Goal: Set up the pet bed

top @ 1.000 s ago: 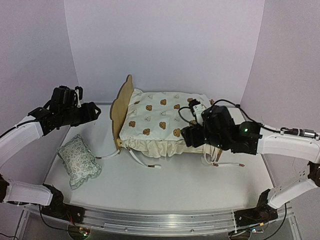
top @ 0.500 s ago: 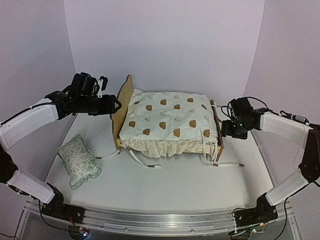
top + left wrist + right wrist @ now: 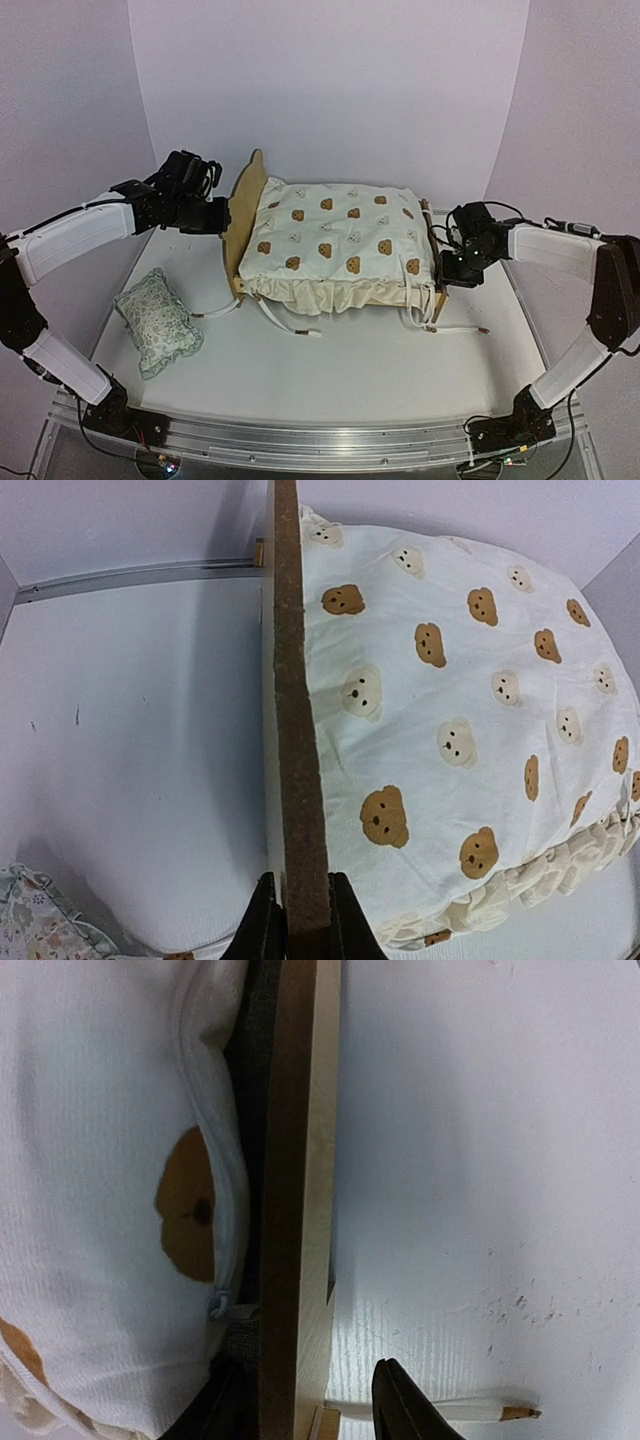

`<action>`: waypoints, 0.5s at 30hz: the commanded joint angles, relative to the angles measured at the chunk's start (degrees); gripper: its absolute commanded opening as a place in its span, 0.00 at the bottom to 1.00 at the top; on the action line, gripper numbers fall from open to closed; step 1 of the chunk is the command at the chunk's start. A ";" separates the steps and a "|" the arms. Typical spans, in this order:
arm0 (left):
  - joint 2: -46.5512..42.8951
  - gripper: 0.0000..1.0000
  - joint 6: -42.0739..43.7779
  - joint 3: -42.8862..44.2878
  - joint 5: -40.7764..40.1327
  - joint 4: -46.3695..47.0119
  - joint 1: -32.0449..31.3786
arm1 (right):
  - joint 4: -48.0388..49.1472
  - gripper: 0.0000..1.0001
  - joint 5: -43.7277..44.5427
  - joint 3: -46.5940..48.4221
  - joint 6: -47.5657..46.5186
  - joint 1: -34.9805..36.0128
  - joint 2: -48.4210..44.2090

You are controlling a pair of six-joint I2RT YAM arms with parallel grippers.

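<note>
From above, the pet bed [image 3: 243,205] is sitting mid-table under a bear-print cover [image 3: 335,235], with the left gripper [image 3: 222,216] and the right gripper [image 3: 447,272] at opposite ends. The step looks like gripping both ends to move it.

The left wrist view is showing fingers [image 3: 262,935] pinching the headboard [image 3: 295,730], clamped narrow on its edge.

In the right wrist view the jaws are straddling the footboard [image 3: 300,1160], half wide, with the outer finger [image 3: 398,1400] clear of it. Closing comes next.

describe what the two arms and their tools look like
The left arm and right arm have smooth white shell links joined by black joints, with thin black cables along them. Each ends in a boxy black wrist and a black two-finger tool: left tool, right tool.
</note>
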 commanded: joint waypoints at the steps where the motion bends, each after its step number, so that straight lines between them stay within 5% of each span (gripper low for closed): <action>1: -2.05 0.03 -2.12 0.37 -2.23 -0.25 -0.29 | -0.91 0.37 -5.64 1.00 -0.15 0.15 0.52; 7: -4.88 0.00 -2.70 -0.63 -5.24 -2.31 -0.29 | -1.15 0.10 -5.46 1.29 0.55 4.24 -0.13; 15: -12.67 0.00 -4.01 -4.34 -9.19 -5.11 -0.29 | -1.71 0.03 1.73 3.43 4.13 16.58 1.86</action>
